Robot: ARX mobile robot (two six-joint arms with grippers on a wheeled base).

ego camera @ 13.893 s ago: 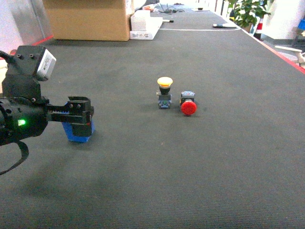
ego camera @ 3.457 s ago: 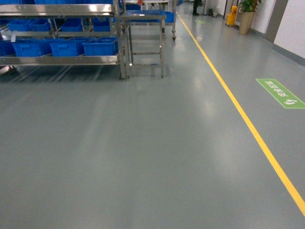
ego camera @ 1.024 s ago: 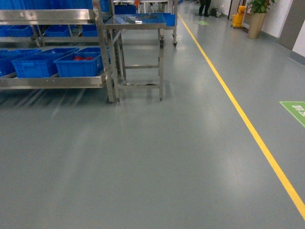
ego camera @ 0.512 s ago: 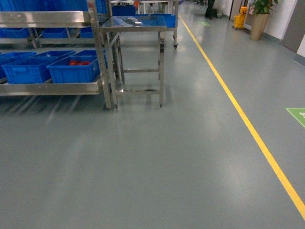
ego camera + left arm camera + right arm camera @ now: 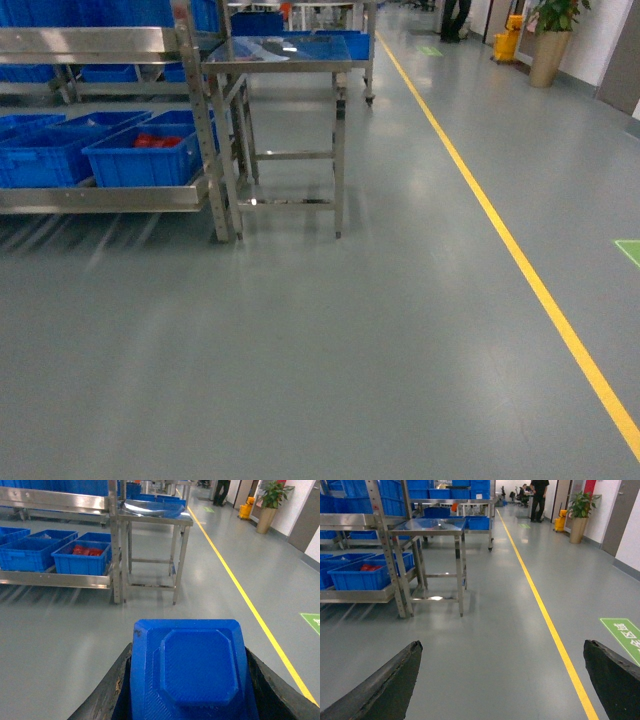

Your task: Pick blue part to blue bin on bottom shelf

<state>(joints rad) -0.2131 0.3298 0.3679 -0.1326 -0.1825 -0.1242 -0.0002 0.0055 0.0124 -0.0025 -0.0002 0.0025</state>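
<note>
In the left wrist view the blue part [image 5: 192, 672], a blue block with a raised octagonal face, sits between the black fingers [image 5: 107, 695] of my left gripper [image 5: 189, 652], which is shut on it. My right gripper [image 5: 502, 645] is open above bare floor with nothing between its fingers. The blue bin [image 5: 140, 160] with red pouches inside stands at the right end of the bottom shelf [image 5: 100, 197], ahead to the left; it also shows as the blue bin [image 5: 82, 562] and blue bin [image 5: 360, 577]. Neither gripper appears in the head view.
A steel square-topped table [image 5: 285, 50] stands right beside the rack's end post. More blue crates [image 5: 40, 155] sit left of the bin. A yellow floor line [image 5: 520, 260] runs on the right. A person [image 5: 538, 495] and a potted plant [image 5: 553, 30] are far down the aisle.
The rack, bin and steel table have grown larger and dropped lower in the head view, so the base has rolled closer to them. Much earlier, the left gripper was at the blue part on a dark tabletop.
</note>
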